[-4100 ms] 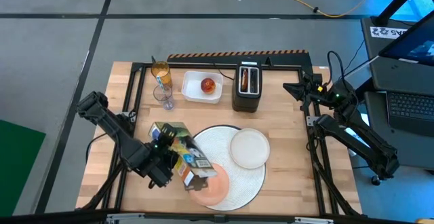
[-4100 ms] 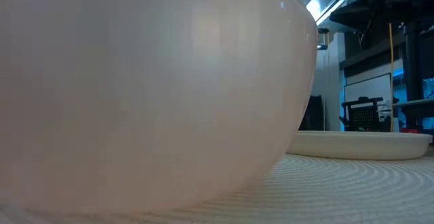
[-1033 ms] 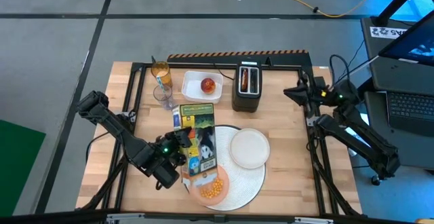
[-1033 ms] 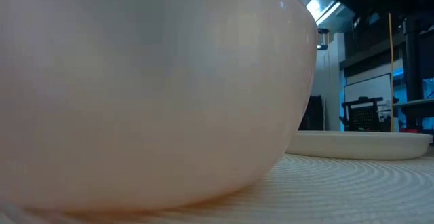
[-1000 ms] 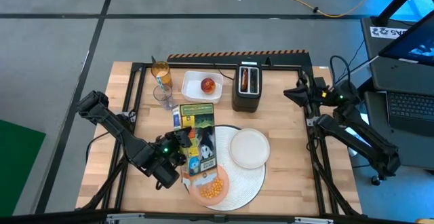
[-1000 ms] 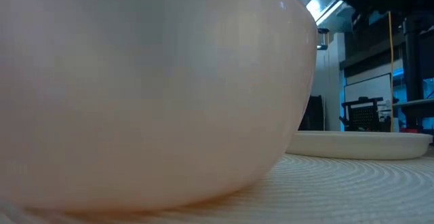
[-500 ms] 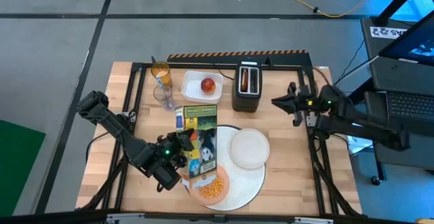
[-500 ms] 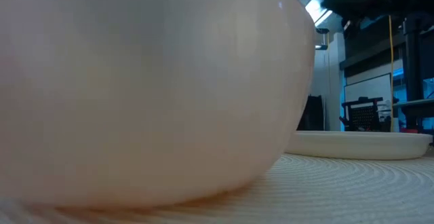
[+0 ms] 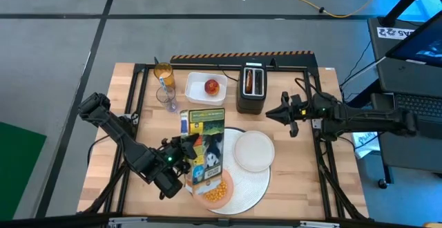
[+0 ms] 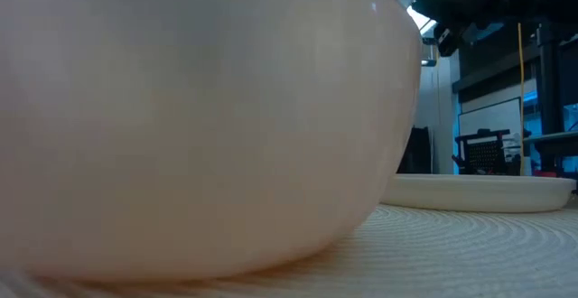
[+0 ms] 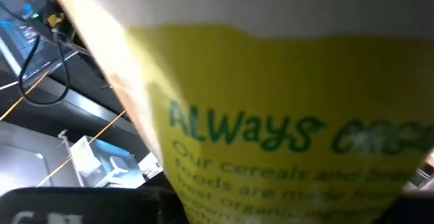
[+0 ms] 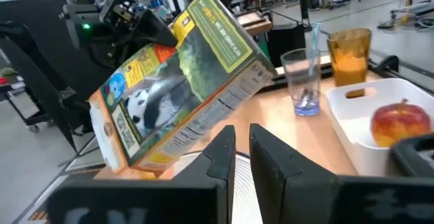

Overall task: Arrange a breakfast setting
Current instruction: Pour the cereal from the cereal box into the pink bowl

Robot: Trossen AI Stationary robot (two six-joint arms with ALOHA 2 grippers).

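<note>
- The left gripper [image 9: 181,160], over the left part of the table, is clamped on a tall cardboard cereal box [image 9: 206,142] with a green top and a panda printed on its side; the left wrist view is filled by the box's yellow panel with green lettering.
- The cereal box is held tilted above the table, its lower end over the orange bowl [image 9: 217,188].
- The orange bowl sits on the near left part of the big round white woven placemat [image 9: 257,185] and holds a heap of yellow cereal puffs [image 9: 218,191]. In the low view the bowl's pale curved wall fills most of the picture.
- A small pale round plate [image 9: 254,150] lies on the right part of the placemat, apart from the bowl.
- The right gripper [image 9: 275,114] hangs over the table just right of the black toaster [image 9: 251,88], above the plate's far side; its two dark fingers [image 12: 220,157] stand close together with a narrow gap, pinching nothing.
- Behind the placemat a white rectangular tray [image 9: 197,90] holds a red apple [image 9: 212,87].
- Left of the tray stand a clear drinking glass [image 9: 166,99] and an amber glass of orange liquid [image 9: 164,72], near each other.
</note>
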